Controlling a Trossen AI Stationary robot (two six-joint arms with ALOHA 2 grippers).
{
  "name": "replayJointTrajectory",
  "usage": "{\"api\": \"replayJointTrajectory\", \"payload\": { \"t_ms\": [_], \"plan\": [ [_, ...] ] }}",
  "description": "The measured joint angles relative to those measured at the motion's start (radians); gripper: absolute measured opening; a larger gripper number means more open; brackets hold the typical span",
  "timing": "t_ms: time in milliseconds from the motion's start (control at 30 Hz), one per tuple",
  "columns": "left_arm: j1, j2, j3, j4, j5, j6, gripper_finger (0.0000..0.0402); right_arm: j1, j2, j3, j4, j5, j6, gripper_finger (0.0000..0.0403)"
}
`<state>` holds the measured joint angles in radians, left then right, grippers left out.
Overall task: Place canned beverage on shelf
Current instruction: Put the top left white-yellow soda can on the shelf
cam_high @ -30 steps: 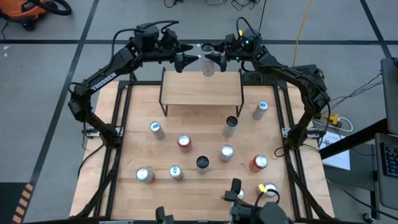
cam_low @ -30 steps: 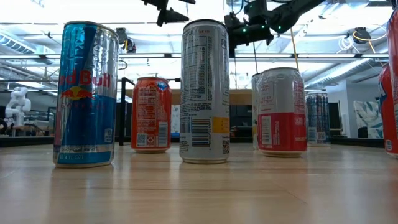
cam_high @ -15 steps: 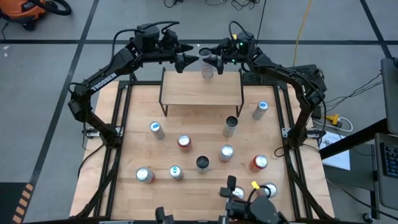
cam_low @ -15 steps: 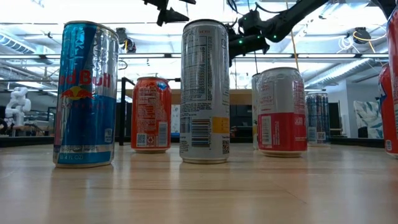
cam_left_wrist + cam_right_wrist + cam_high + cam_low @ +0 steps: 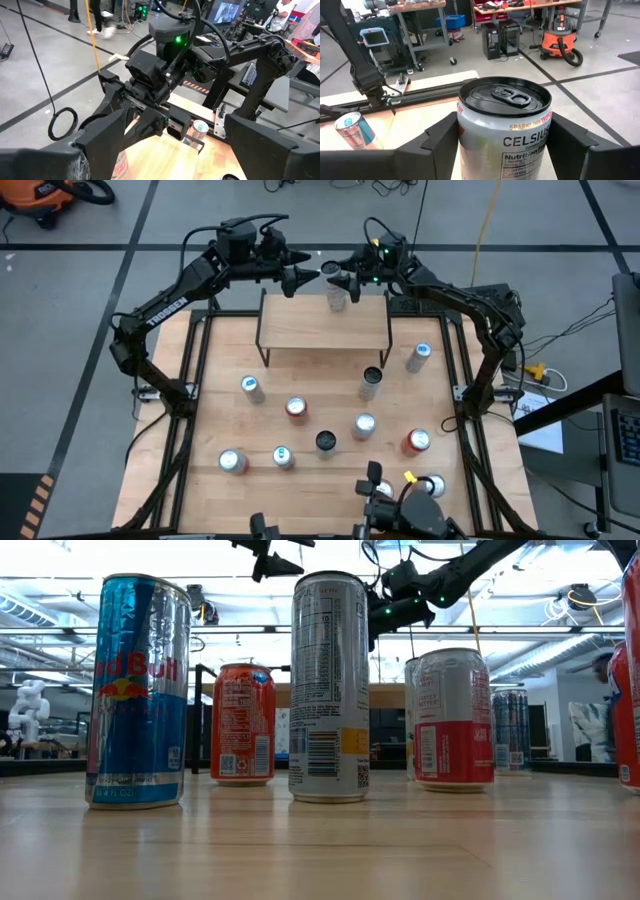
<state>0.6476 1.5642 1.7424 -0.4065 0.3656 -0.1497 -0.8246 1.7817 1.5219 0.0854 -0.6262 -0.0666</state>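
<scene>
A white Celsius can (image 5: 505, 115) is upright between the fingers of my right gripper (image 5: 341, 280), which is shut on it. The can (image 5: 335, 293) is at the far edge of the shelf (image 5: 325, 325), a small light wood top on thin black legs at the table's far middle. Whether the can's base touches the shelf top I cannot tell. My left gripper (image 5: 306, 277) is open and empty just to the can's left, its fingers pointing toward the can. In the left wrist view, the right gripper (image 5: 150, 117) faces the camera. My right gripper pinches the can's two opposite sides (image 5: 466, 134) just below its top rim, one finger (image 5: 437, 142) on each side. The fingers come in nearly level from the table's far right. The can is upright, its pull-tab top (image 5: 506, 96) up.
Several cans stand on the table nearer than the shelf, among them a black-topped one (image 5: 371, 383), a blue one (image 5: 418, 357) and red ones (image 5: 296, 409) (image 5: 416, 442). In the low view a blue can (image 5: 140, 690) and a tall white can (image 5: 329, 685) fill the foreground.
My right gripper has come down a little with the can toward the shelf's far edge. The can stays upright in the hold. My left gripper has kept still and open.
</scene>
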Motion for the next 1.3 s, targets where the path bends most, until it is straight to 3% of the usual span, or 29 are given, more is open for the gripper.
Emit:
{"api": "replayJointTrajectory", "payload": {
  "t_ms": [1300],
  "plan": [
    [0.000,0.000,0.000,0.000,0.021,0.001,0.0341,-0.007,-0.001,0.003,-0.053,-0.004,-0.047,0.0224]
  ]
}}
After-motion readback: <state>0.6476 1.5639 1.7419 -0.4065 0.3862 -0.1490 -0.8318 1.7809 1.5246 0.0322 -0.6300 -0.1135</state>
